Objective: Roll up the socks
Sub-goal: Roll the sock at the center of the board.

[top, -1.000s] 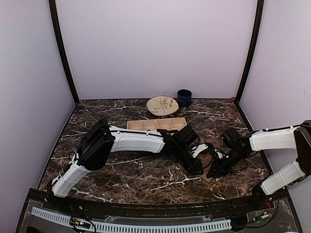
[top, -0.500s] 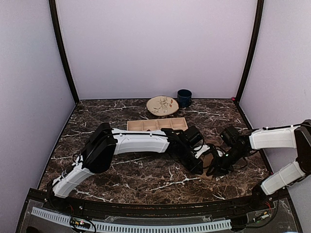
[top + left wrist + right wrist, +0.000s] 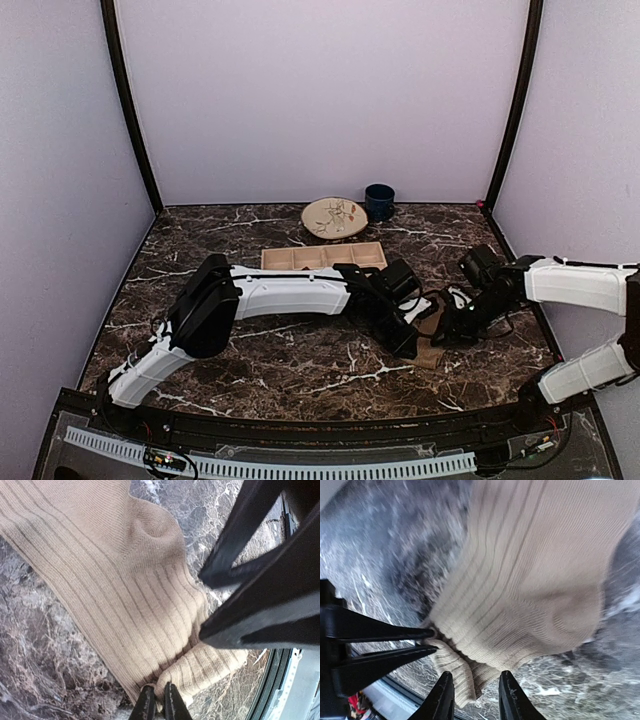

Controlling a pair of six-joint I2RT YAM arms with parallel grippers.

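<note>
Left gripper [image 3: 157,705] is now clamping tight on the folded end of the tan ribbed sock [image 3: 125,595], while the right gripper [image 3: 475,695] is letting go, jaws spreading either side of that same fold. The sock's lying on the table [image 3: 250,350], right of centre, in front of the wooden tray [image 3: 323,257]. Looks like a handover, with the roll barely getting started.

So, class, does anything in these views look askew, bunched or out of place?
The sock is folded over and bunched at its end, where the left gripper pinches it, not flat on the table. Nothing looks spilled or damaged.
</note>
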